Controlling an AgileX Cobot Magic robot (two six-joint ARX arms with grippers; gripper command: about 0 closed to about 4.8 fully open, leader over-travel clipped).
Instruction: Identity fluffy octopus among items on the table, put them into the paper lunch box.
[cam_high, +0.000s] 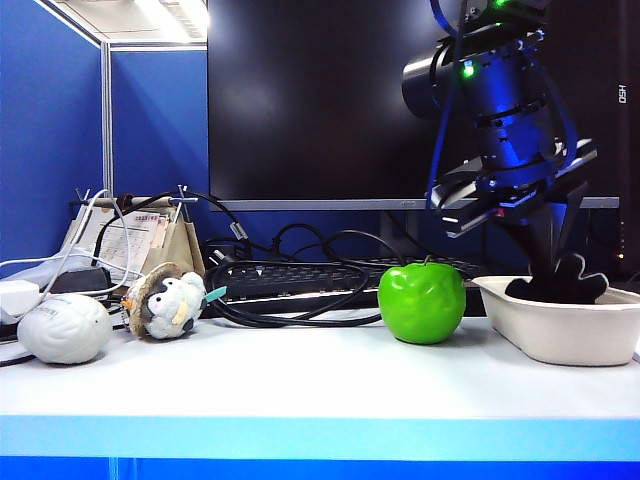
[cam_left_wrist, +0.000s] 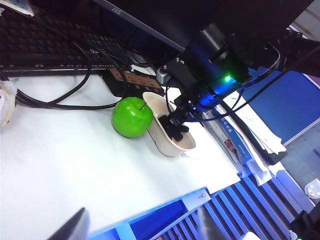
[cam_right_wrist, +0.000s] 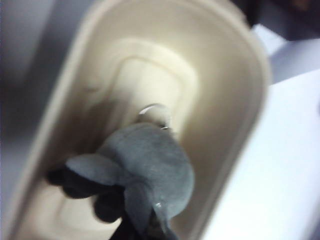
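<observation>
Right wrist view: the right tool (cam_right_wrist: 142, 227) pinches the fluffy octopus (cam_right_wrist: 145, 175) low inside the paper lunch box (cam_right_wrist: 250, 100). It should let go gently, then lift straight up. The left tool (cam_left_wrist: 70, 227), lower left, is part open and empty.
</observation>
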